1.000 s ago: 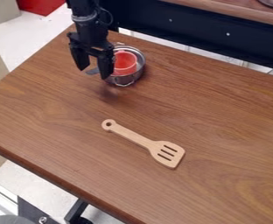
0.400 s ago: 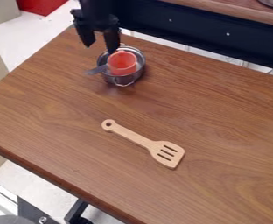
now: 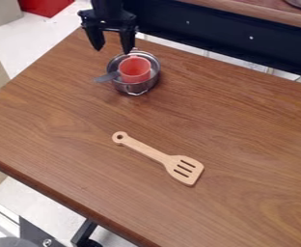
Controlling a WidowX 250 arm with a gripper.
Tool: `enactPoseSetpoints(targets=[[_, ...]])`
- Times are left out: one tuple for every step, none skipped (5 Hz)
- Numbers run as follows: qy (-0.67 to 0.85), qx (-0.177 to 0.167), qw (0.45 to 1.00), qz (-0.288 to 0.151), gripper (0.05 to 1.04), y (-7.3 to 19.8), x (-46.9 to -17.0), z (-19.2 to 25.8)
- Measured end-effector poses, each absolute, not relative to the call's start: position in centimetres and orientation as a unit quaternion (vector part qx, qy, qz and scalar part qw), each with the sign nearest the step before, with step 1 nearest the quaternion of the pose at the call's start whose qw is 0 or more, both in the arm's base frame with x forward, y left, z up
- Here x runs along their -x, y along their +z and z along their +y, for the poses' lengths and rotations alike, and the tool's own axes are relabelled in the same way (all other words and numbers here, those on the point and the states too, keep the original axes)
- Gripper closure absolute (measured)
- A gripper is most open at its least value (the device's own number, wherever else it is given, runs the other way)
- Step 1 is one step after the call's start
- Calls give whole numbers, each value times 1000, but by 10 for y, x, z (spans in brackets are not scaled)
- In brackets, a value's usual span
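The black gripper [image 3: 112,49] hangs at the upper left, just above and behind the metal pot, open with nothing between its fingers. Inside the silver pot [image 3: 133,88] sits a red cup [image 3: 135,69], its grey handle [image 3: 106,77] sticking out over the pot's left rim. Nearer the middle of the table lies a flat wooden spatula [image 3: 156,155], its slotted head toward the lower right and its holed end toward the upper left.
The brown wooden table [image 3: 243,140] ends in a rounded front edge at the lower left. Behind it runs a dark panel [image 3: 224,36] under a wooden counter [image 3: 256,10]. A red object [image 3: 43,6] stands on the floor at the upper left.
The gripper has moved up and away from the pot, toward the view's top edge, its fingers still apart. The pot, cup and spatula have stayed put.
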State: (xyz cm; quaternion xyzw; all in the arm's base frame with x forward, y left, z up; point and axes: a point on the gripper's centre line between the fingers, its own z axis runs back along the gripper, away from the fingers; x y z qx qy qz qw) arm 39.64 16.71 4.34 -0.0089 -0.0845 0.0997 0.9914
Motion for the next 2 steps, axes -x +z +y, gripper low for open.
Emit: enactPoseSetpoints(targets=[[111,13,991,-77,83,36,-402,169],[114,2,991,-73,83,33,-402,171]])
